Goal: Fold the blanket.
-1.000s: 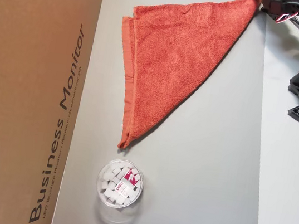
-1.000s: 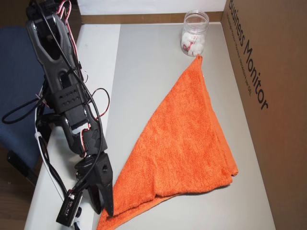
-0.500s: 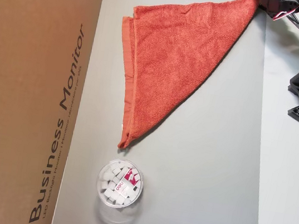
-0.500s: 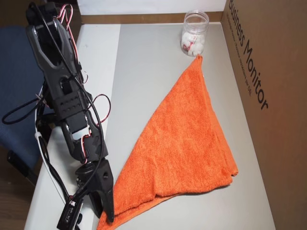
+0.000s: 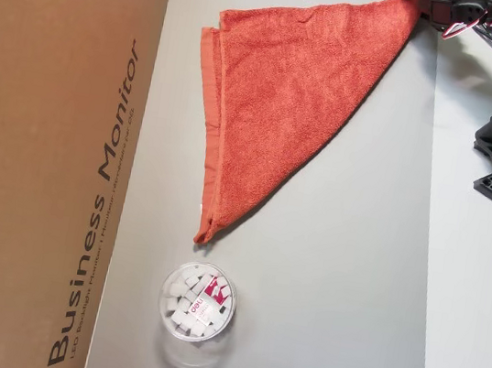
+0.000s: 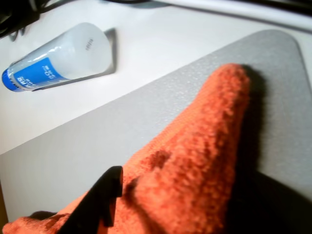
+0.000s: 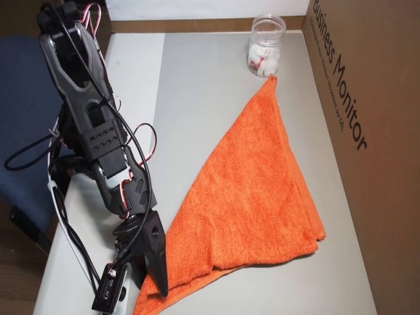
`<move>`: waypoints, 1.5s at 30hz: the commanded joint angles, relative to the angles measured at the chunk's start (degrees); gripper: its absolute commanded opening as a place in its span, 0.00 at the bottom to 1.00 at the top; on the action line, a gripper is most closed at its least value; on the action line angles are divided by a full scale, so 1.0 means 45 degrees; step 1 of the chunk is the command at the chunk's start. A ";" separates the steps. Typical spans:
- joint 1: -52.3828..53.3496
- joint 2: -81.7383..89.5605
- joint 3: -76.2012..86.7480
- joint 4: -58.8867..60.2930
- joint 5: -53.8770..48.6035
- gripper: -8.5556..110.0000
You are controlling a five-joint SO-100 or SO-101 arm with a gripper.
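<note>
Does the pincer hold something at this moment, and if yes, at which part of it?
The pincer sits at one pointed corner of the folded blanket, but whether its fingers grip that corner cannot be told.

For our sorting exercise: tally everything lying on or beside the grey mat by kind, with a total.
Towel: 1
Jar of white pieces: 1
Cardboard box: 1
White tube with blue label: 1
Total: 4
</note>
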 commanded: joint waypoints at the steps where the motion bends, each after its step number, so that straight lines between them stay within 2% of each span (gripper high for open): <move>1: -0.0059 -0.0020 -0.0098 -0.0020 -0.0039 0.21; 9: -0.0078 -0.0039 -0.0098 0.0078 -0.0957 0.07; 16: -0.0078 0.0430 -0.0078 0.0000 -0.2637 0.07; 26: -0.0508 0.3398 0.0527 0.0020 -0.5488 0.07; 38: -0.2676 0.6074 0.0039 -0.0020 -0.6797 0.07; 45: -0.4551 0.6211 -0.1738 -0.0020 -0.7344 0.07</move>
